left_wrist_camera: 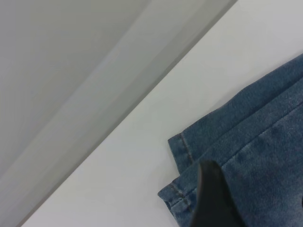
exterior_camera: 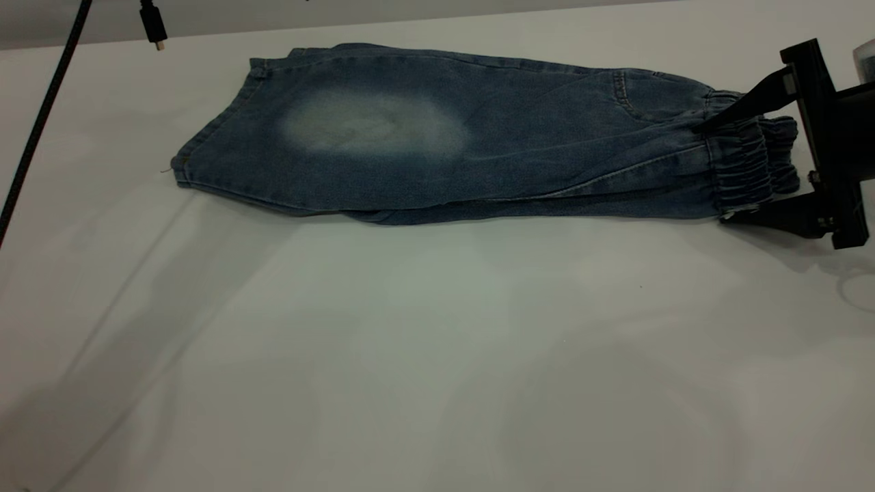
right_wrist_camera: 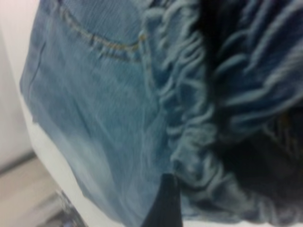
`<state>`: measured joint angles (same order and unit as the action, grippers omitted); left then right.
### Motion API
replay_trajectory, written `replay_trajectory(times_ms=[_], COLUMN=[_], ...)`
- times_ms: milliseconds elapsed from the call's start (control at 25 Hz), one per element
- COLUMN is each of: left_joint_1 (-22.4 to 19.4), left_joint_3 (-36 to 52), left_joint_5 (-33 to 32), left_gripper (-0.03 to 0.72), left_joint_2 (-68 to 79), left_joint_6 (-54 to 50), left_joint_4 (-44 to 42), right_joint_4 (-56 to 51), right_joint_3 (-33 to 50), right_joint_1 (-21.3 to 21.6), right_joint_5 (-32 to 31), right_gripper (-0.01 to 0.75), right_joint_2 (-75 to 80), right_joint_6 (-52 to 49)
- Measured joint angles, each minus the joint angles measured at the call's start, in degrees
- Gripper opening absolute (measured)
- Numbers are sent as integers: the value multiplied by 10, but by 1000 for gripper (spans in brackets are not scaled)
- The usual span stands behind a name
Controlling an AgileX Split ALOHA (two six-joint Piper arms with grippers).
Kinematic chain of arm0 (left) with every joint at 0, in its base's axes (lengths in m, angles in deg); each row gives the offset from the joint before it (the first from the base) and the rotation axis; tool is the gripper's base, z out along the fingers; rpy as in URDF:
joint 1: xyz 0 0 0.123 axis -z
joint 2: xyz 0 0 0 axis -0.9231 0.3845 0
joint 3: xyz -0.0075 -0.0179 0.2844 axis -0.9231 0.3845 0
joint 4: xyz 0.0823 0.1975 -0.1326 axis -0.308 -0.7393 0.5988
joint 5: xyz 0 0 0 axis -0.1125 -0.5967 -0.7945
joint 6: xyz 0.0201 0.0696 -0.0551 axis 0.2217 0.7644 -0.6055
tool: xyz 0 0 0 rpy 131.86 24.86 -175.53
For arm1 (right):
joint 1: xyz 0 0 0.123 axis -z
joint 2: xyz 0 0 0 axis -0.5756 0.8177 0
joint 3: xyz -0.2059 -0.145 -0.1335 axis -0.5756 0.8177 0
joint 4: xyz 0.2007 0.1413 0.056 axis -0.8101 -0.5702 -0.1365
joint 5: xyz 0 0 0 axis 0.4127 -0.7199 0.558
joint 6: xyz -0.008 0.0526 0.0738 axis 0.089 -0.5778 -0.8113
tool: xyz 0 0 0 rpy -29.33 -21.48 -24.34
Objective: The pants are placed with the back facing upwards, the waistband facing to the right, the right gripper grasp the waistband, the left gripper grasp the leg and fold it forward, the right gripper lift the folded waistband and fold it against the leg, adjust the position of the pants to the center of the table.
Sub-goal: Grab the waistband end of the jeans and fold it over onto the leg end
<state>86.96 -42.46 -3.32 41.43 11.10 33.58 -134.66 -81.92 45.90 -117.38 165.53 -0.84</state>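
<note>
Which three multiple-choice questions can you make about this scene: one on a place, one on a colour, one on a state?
1. Where is the waistband of the pants?
A. At the left end
B. At the right end, between the fingers of the right gripper
C. Hanging over the front edge

2. What colour is the faded patch?
A. Red
B. Green
C. Pale grey-white

3. How do the pants lie?
A. Flat on the table, one layer over another
B. Rolled into a ball
C. Lifted into the air

Answers:
1 B: the ruffled band is at the exterior view's right, with one black finger on each side.
2 C: the oval is much lighter than the blue denim.
3 A: a lower layer shows under the near edge.
</note>
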Motion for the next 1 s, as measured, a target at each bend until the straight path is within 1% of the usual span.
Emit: replay_trajectory(times_ms=[160, 280, 520, 640, 720, 800, 1000], left_joint_1=[0, 0, 3, 5, 5, 5, 11], left_joint_3=[0, 0, 0, 0, 0, 0, 0], left_joint_5=[-4, -5, -10, -14, -15, -16, -21], left_gripper=[403, 403, 403, 403, 403, 403, 403], left_joint_2=[0, 0, 0, 0, 0, 0, 0], left_joint_6=[0, 0, -7, -8, -8, -9, -11], left_joint_4=[0, 1, 1, 1, 1, 1, 1], right_joint_4=[5, -1, -1, 1, 1, 4, 7], right_joint_3=[-7, -13, -41, -53, -54, -56, -57], right_joint_1=[0, 0, 0, 0, 0, 0, 1], right_joint_5=[6, 37, 87, 103, 115, 127, 146], right_gripper=[593, 589, 577, 541, 487, 412, 185], right_joint_2=[1, -1, -1, 0, 0, 0, 1], right_joint_6=[23, 5, 4, -2, -10, -12, -12])
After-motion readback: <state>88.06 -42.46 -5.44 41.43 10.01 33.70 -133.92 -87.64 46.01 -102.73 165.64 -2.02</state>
